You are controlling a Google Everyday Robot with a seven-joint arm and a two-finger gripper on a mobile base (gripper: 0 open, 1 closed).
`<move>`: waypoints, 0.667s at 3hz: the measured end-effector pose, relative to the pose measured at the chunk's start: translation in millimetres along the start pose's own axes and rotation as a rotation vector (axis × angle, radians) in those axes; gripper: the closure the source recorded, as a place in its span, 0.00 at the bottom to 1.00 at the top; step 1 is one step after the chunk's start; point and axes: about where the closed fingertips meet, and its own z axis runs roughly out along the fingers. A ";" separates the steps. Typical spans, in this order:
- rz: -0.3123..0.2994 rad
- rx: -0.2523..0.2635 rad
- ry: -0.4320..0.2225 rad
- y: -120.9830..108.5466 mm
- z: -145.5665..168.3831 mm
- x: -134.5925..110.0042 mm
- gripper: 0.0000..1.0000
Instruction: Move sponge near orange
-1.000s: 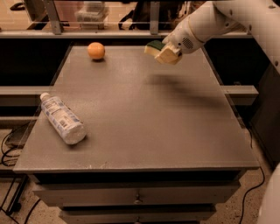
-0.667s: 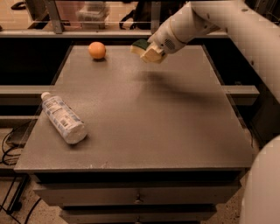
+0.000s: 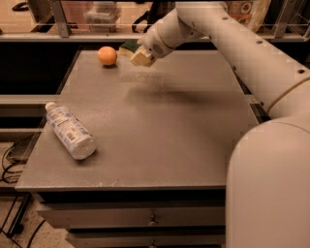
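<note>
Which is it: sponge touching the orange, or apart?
Apart. Camera view: a strip of table shows between orange and sponge, gripped by the hand beside it.

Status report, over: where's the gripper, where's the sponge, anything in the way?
Gripper at far side of table, fingers shut on sponge, off the surface. Orange close beside it, apart. Bottle lies near front edge, outside that gap.

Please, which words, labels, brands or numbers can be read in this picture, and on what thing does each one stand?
Bottle label: there is print, but it is too blurred to read.
Package at the top right: the print is too blurred to read.
Tool, holding the sponge beside the orange: no text on any of them.
</note>
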 end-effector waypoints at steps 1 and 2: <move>-0.003 -0.038 -0.047 -1.5 33.8 -18.2 0.84; 0.011 -0.073 -0.069 -2.3 61.5 -25.2 0.60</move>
